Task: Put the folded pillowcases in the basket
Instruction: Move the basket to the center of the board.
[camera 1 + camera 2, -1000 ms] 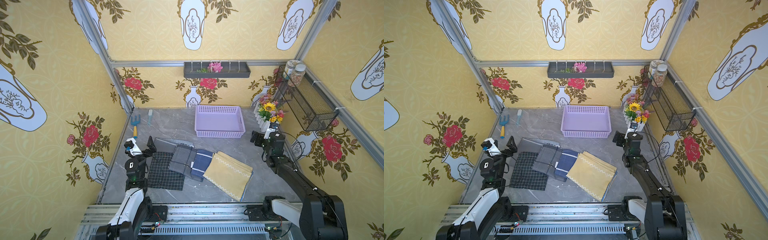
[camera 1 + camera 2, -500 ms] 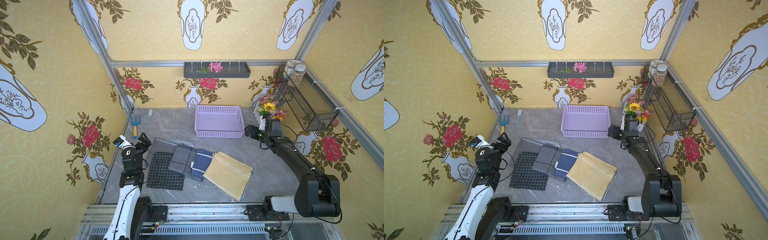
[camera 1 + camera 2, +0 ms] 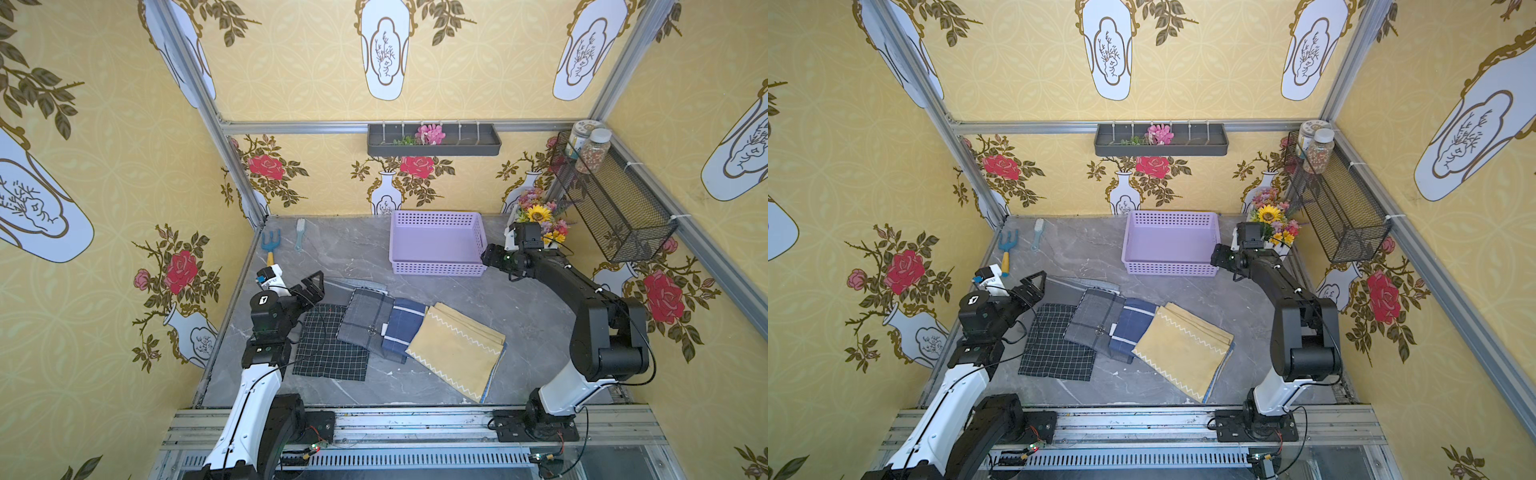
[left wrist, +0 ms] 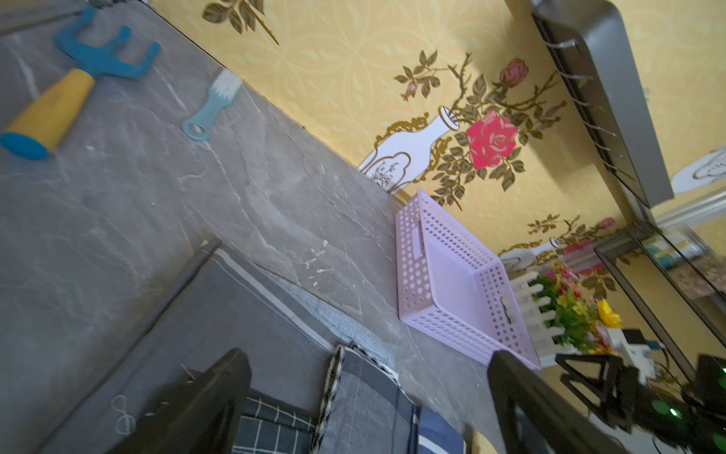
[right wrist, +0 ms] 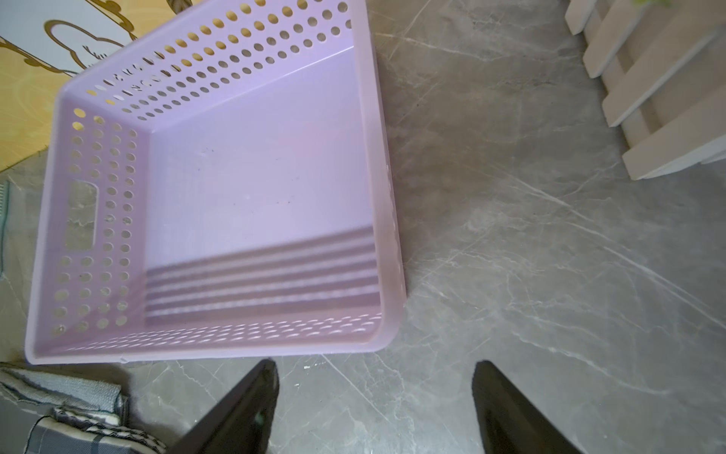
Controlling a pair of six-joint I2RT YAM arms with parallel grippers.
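The lilac basket [image 3: 436, 268] [image 3: 1169, 269] [image 4: 412, 251] [image 5: 220, 63] stands empty at the back of the grey table. Several folded cloths lie in a row in front of it. The largest, mustard yellow with white zigzag trim [image 3: 453, 349] [image 3: 1179, 349], looks like the pillowcase. My right gripper [image 3: 488, 255] [image 3: 1219, 255] [image 5: 375, 369] hovers open just outside the basket's front right corner, holding nothing. My left gripper [image 3: 309, 289] [image 3: 1032, 286] [image 4: 367, 357] is wide open above the back left end of the cloth row, over a grey striped cloth [image 4: 235, 314].
Black grid [image 3: 332, 349], grey plaid [image 3: 365, 320] and navy [image 3: 403, 328] cloths overlap left of the yellow one. A garden fork [image 3: 270, 245] and brush [image 3: 300, 235] lie back left. A flower pot [image 3: 540, 224] stands right of the basket, under a black wire basket [image 3: 611, 208].
My right gripper has moved back and left to the basket's front right corner, its jaws somewhat narrower. The left arm shifted slightly, gripper still wide open.
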